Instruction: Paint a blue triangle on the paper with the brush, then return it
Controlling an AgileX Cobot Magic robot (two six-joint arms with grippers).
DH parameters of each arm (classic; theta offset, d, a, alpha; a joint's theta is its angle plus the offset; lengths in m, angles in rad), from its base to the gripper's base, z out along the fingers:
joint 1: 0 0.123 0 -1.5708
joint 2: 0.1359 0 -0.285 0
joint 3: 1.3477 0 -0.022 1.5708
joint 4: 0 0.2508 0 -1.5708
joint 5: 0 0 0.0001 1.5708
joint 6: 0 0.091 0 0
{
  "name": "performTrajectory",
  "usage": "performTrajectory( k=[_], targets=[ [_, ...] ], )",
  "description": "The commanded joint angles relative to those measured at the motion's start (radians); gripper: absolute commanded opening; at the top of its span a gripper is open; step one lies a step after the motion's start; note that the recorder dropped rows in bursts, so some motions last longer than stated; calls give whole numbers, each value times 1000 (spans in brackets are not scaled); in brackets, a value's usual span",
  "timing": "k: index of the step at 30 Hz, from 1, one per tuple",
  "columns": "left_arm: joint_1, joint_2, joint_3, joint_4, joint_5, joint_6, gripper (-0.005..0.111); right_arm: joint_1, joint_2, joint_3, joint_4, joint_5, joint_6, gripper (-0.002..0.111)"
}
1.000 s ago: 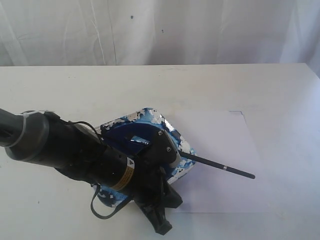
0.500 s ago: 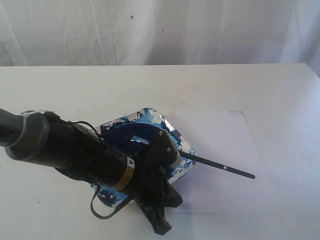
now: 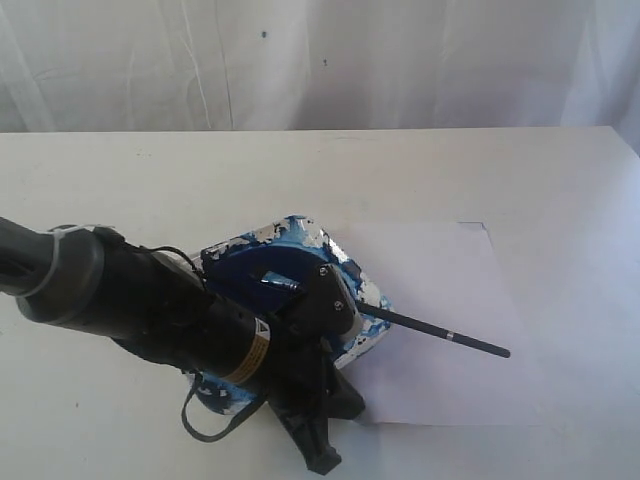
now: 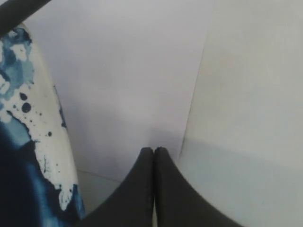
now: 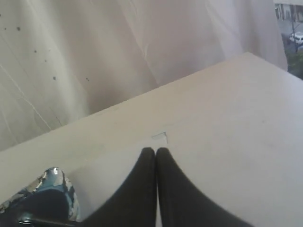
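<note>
Left end effector (image 4: 154,150) clenched, empty — right end effector (image 5: 156,150) likewise; dish (image 3: 300,233) holds navy paint (image 3: 243,272), brush (image 3: 440,333) across its rim.

Brush (image 3: 440,333) across dish (image 3: 300,232), left, and paper (image 3: 445,270), right

The left arm (image 3: 150,300) hides the middle of the brush (image 3: 438,331).
</note>
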Motion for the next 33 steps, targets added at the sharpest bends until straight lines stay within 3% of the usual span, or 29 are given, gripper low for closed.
performTrajectory(
  k=[1, 13, 23, 33],
  targets=[
    [-5, 33, 6, 1, 8, 32, 0, 7, -6, 5, 46, 6, 22, 0],
    [-3, 43, -6, 6, 12, 54, 0, 130, -6, 5, 68, 7, -3, 0],
    [-3, -65, -18, 74, 8, -10, 0, 184, -6, 5, 76, -4, -3, 0],
    [-3, -24, -18, 60, 5, -43, 0, 220, 139, 5, 174, -38, 1, 0]
  ],
)
